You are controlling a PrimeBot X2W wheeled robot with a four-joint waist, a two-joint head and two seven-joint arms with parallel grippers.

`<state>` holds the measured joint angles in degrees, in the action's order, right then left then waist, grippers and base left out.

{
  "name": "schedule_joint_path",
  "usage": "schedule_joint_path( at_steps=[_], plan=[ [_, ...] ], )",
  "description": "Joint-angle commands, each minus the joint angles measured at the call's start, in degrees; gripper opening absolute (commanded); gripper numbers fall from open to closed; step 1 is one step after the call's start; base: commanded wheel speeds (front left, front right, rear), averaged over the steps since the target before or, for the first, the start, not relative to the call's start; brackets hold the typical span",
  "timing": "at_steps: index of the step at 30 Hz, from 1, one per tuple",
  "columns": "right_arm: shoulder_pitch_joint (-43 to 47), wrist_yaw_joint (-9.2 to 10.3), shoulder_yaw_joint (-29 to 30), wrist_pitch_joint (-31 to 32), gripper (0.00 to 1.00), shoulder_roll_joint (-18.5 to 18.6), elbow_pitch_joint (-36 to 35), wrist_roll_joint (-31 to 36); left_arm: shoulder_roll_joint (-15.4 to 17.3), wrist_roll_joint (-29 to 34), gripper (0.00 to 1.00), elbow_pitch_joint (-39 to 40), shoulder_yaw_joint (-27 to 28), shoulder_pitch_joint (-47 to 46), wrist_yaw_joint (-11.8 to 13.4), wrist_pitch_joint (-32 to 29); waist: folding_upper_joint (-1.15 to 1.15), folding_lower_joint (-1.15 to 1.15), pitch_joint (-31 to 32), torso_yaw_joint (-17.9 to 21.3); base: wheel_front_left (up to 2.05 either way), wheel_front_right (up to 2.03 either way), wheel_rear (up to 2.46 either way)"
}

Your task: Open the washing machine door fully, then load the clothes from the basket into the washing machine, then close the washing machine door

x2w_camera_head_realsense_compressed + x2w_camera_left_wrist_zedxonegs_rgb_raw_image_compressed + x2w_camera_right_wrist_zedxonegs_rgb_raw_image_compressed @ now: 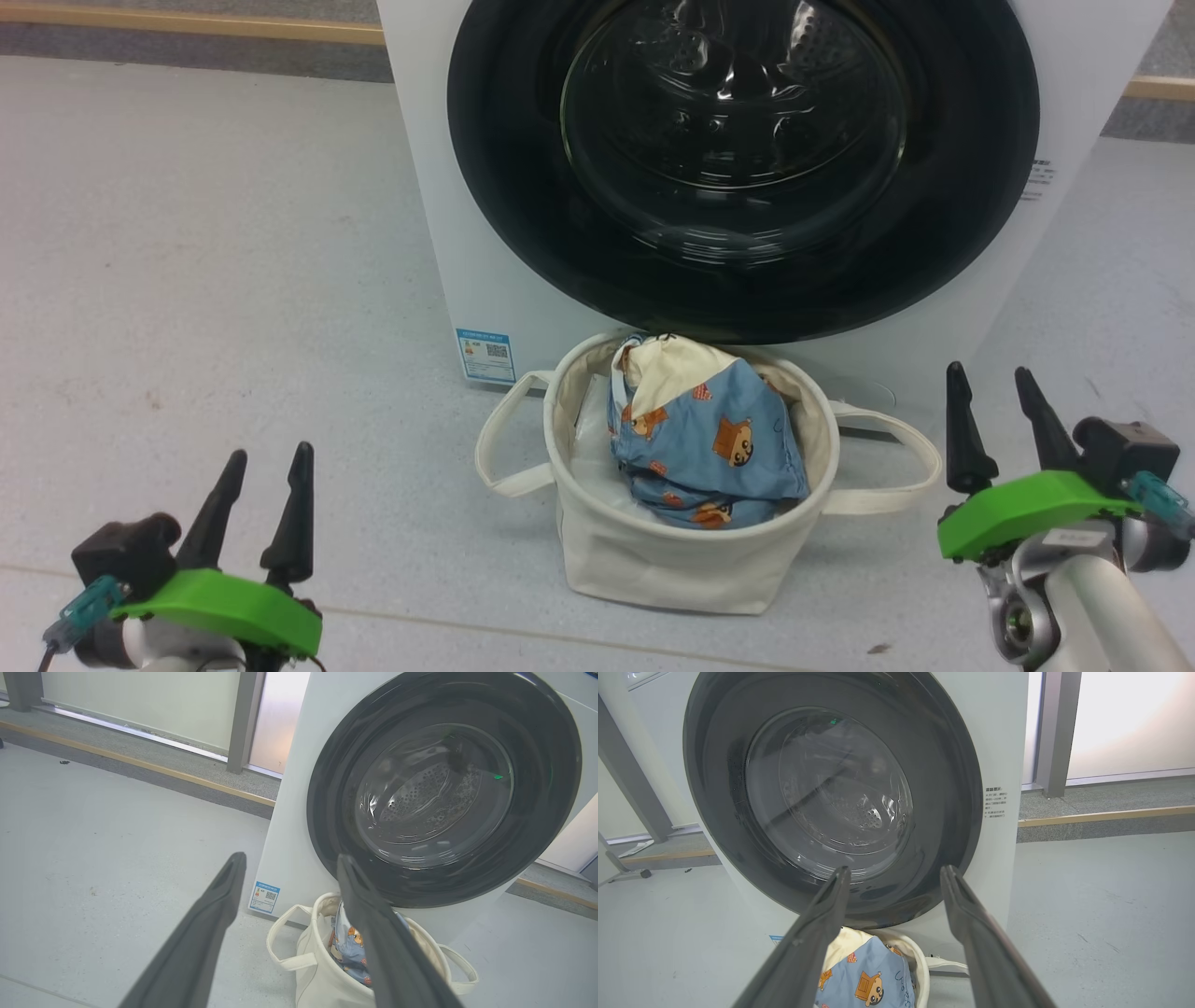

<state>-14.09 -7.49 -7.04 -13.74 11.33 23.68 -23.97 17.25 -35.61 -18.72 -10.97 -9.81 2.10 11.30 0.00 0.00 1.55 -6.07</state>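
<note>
The white washing machine [439, 233] stands ahead with its round black-rimmed door [523, 187] lying flat against the front. Through the glass bowl the drum shows. On the floor right before it sits the cream basket [653, 551], holding light blue clothes [709, 448] printed with orange-brown figures and a cream lining on top. My left gripper [266, 457] hovers open at the lower left, well left of the basket. My right gripper [994, 373] is open too, just right of the basket's handle. Both pairs of fingers hold nothing. In the wrist views the door [327, 812] [714, 788] looks flush against the machine.
Grey floor [187, 280] spreads wide on both sides of the machine. A wooden strip [187, 23] and a raised grey ledge run along the back wall. A blue sticker [485, 355] marks the machine's lower left corner. A small wheeled leg [626, 870] stands at the far left.
</note>
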Motion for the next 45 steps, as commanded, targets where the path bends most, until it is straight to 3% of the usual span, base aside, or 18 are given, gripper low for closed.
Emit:
schedule_joint_path(
  at_steps=[1, 13, 45],
  plan=[
    [-3.0, 0.00, -0.4, -0.9, 1.00, 0.0, -1.4, 2.0, 2.4, 1.5, 1.00, 1.4, 1.4, -4.0, 0.5, 1.1, 0.00, 0.00, 0.0, -0.1, 0.00, 0.00, 0.00],
    [-4.6, 0.00, 0.7, -1.3, 1.00, -1.0, 0.3, 11.8, 4.7, 7.9, 1.00, 1.0, 0.1, -5.4, 0.9, 3.4, 0.00, 0.00, 0.1, -0.8, 0.00, 0.00, 0.00],
    [-3.9, 0.00, 0.2, -1.3, 1.00, -1.1, 0.7, 10.3, 4.4, 9.2, 1.00, -0.1, 0.9, -5.4, 0.4, 3.7, 0.00, 0.00, 0.2, -0.5, 0.02, 0.00, -0.02]
  ],
)
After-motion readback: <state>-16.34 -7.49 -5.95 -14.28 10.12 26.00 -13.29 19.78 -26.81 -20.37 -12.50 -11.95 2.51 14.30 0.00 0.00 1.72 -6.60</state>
